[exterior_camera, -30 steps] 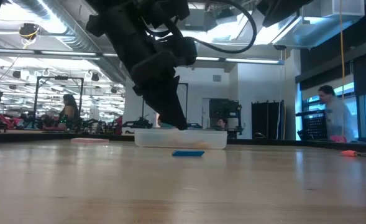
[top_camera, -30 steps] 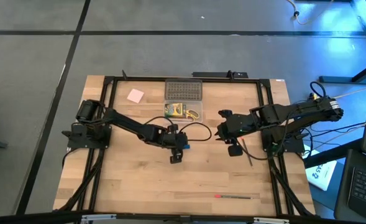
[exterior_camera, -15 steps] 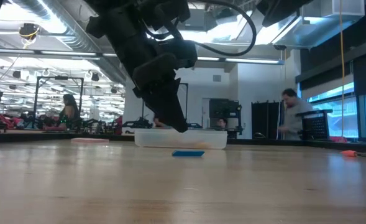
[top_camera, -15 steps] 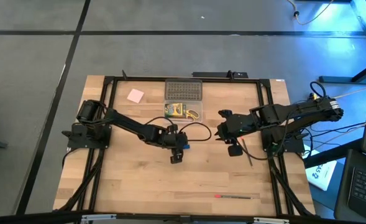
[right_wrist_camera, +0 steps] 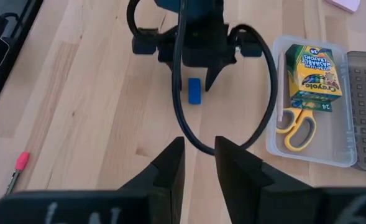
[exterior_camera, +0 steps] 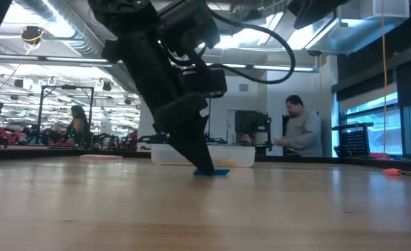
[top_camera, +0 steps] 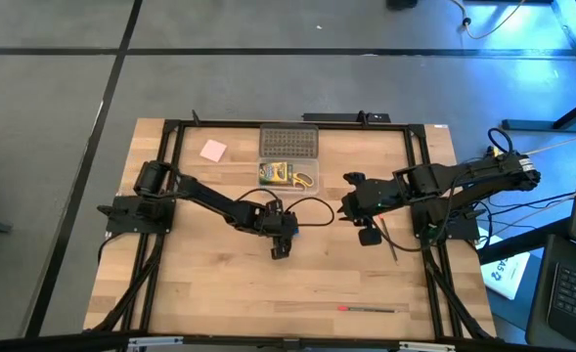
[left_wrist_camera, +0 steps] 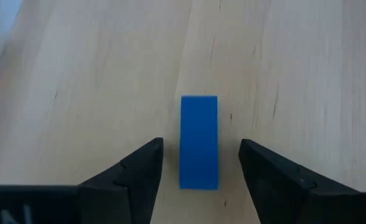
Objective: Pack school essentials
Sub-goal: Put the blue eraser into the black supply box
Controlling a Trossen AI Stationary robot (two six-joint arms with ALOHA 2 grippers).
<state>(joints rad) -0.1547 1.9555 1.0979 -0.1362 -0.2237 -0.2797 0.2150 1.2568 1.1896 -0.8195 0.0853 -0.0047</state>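
Note:
A small blue block [left_wrist_camera: 199, 142] lies flat on the wooden table, near its middle. My left gripper [left_wrist_camera: 201, 149] slants down over it, open, with one finger on each side of the block and a gap on both sides. In the low view its fingertips [exterior_camera: 204, 167] stand down at the block [exterior_camera: 219, 171]. My right gripper [top_camera: 369, 237] hangs open above the table's right half, holding nothing. The crayon box [right_wrist_camera: 314, 76] and the yellow-handled scissors [right_wrist_camera: 297, 126] lie inside the clear case [right_wrist_camera: 276, 146].
The case's dotted grey lid [top_camera: 288, 141] lies just beyond the case at the far edge. A pink pad [top_camera: 213, 151] sits at the far left, a dark pencil [top_camera: 390, 240] by the right arm and a red pen [top_camera: 366, 309] near the front edge.
My left gripper has sunk from above the table down to the blue block, keeping its slant. The block has stayed where it was. A person in the room behind has walked across the background.

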